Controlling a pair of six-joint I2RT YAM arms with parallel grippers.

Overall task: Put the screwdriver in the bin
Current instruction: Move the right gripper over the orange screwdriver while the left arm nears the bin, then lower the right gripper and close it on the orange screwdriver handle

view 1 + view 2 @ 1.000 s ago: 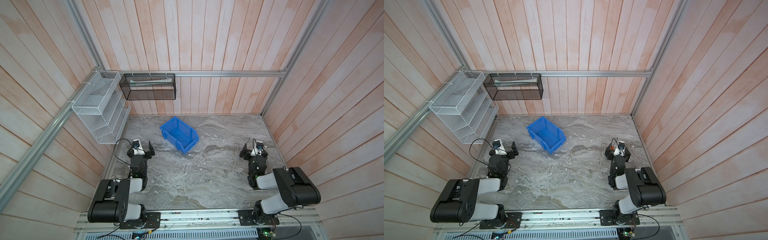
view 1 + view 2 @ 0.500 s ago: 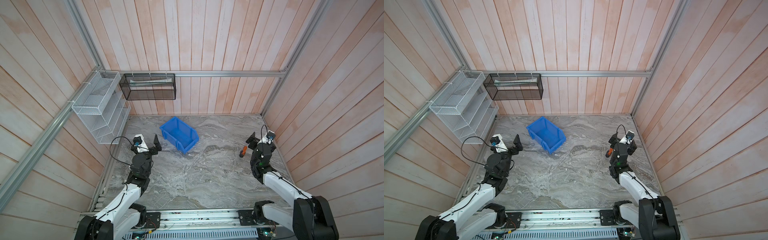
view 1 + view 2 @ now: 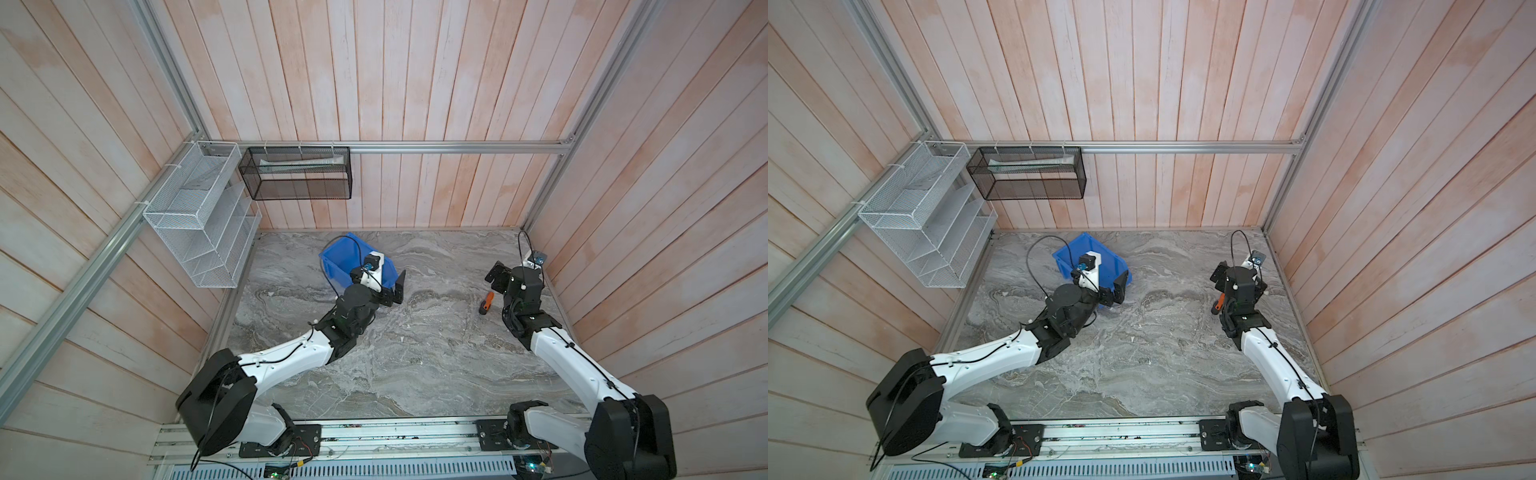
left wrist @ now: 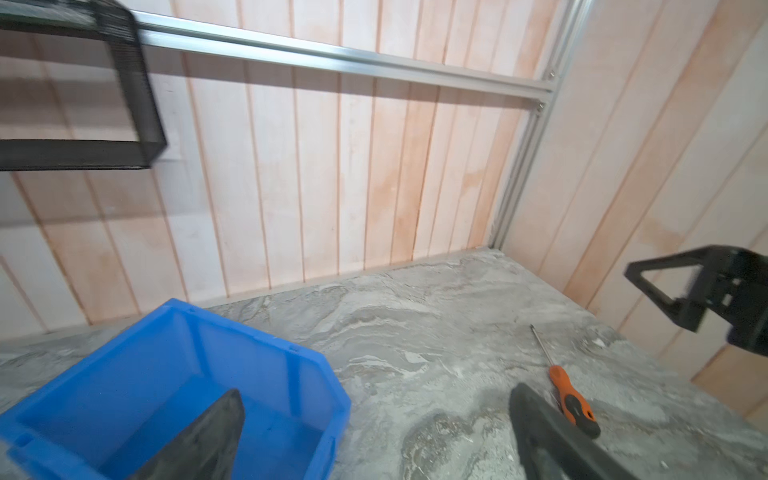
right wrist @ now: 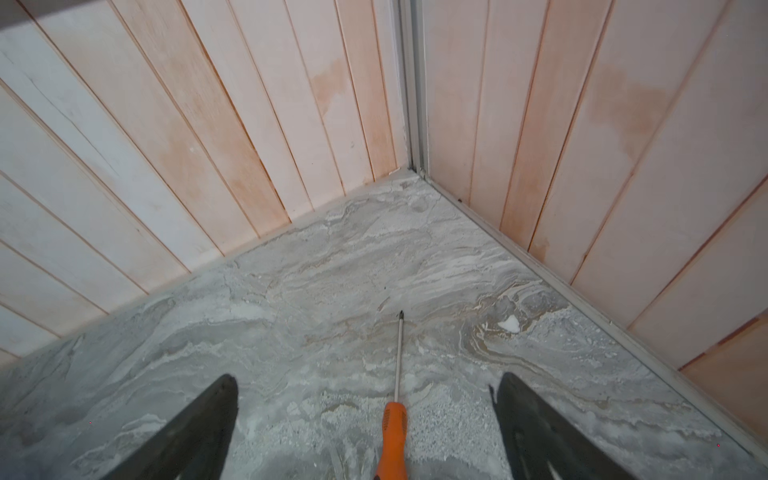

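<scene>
Screwdriver (image 5: pixel 392 432) lies flat on the table (image 5: pixel 291 291) near the right wall (image 5: pixel 623 166), well apart from the bin (image 3: pixel 334 266), its handle below and between the right gripper's (image 5: pixel 365 378) wide-open jaws, shaft square to their closing line, while the left gripper (image 4: pixel 376 392), equally wide, hovers at the bin's edge.

table (image 3: pixel 415 353): grey marbled top, walls at three sides.
bin (image 3: pixel 332 266): blue, stands at 11 o'clock from centre, near the back wall.
screwdriver (image 3: pixel 486 302): lies flat at 2 o'clock, well apart from bin, tip toward 1 o'clock.
</scene>
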